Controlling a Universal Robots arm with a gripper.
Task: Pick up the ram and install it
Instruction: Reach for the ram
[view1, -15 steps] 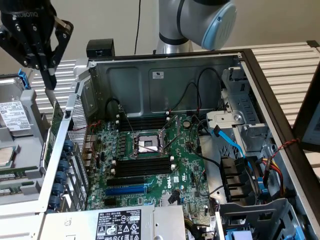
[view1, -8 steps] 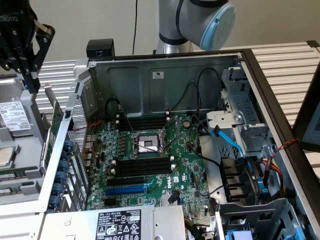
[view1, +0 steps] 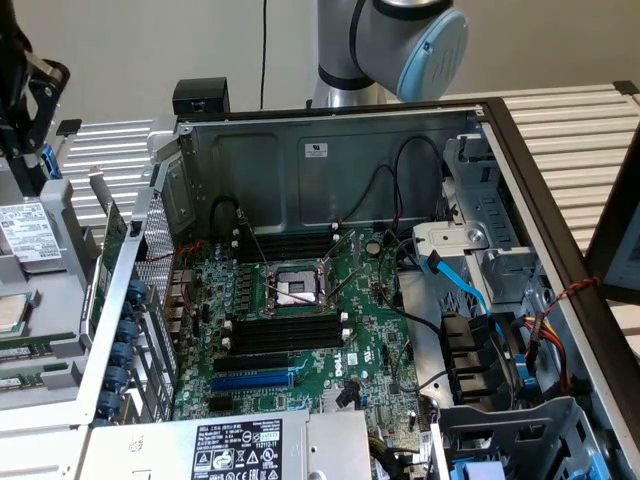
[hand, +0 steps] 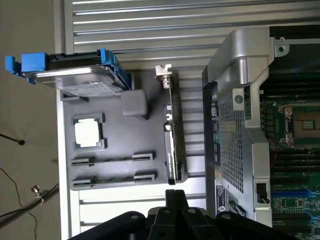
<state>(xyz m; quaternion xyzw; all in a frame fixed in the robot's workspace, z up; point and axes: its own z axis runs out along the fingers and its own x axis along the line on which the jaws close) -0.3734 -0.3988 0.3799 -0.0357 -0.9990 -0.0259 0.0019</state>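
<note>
The black memory slots lie open from above, beside the CPU socket; loose cables and the drive cage crowd the exterior view's right, the case wall its left.

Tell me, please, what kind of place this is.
Probably a robot workbench for computer assembly: an open PC case with its motherboard, a grey parts tray holding a CPU, and a hard drive.

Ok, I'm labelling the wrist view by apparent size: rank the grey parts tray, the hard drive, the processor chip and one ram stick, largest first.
1. grey parts tray
2. hard drive
3. processor chip and ram stick, unranked: the stick looks longer but much thinner.
</note>
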